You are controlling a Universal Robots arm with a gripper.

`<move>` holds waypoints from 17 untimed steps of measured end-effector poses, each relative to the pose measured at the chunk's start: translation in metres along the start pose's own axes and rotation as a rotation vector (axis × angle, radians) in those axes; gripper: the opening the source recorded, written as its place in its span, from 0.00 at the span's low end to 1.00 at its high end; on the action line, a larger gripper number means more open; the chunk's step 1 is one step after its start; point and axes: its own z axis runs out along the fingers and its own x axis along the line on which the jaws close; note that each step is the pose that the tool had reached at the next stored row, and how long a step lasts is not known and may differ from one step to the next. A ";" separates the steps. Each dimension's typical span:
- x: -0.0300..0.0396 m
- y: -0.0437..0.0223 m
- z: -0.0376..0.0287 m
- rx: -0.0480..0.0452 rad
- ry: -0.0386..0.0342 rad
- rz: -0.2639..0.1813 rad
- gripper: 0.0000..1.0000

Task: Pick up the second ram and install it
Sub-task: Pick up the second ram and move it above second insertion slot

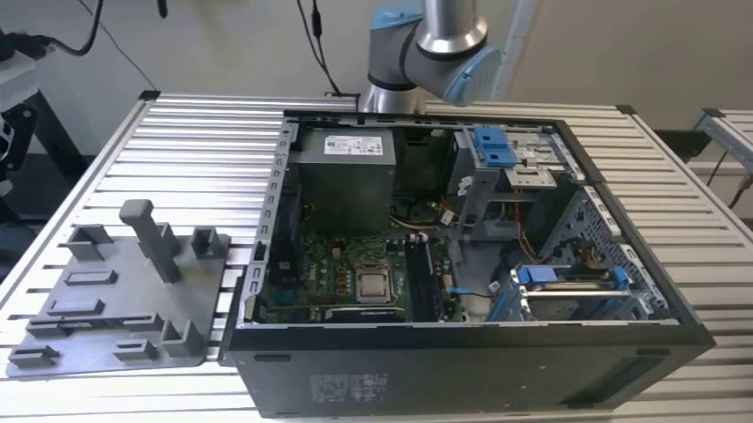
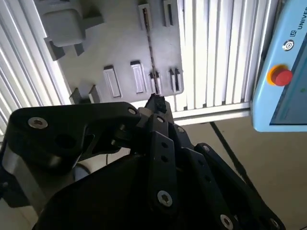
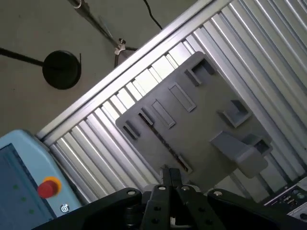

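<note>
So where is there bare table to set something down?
Bare table slats behind the gray tray, up to the open computer case, and a strip along the exterior view's right. Tray and case interior are crowded.

Place: a robotics lab or test workshop.
Machine: an industrial robot arm (image 1: 429,53) rises at the table's far edge.
Bench: a slatted aluminium table (image 1: 176,141).
Work piece: an open computer case (image 1: 471,361), its board bare, lies beside a gray fixture tray (image 1: 123,278).
Controls: a teach pendant (image 2: 288,100) with a red stop button (image 2: 281,76).
Surroundings: loose cables (image 1: 316,35) hang against a plain wall, above a bare floor (image 3: 29,24).
</note>
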 end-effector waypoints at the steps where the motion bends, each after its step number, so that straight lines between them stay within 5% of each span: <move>1: 0.0001 0.0002 0.0002 0.0009 -0.0001 -0.015 0.11; 17: 0.0018 0.0025 0.0022 0.0124 -0.0053 -0.265 0.11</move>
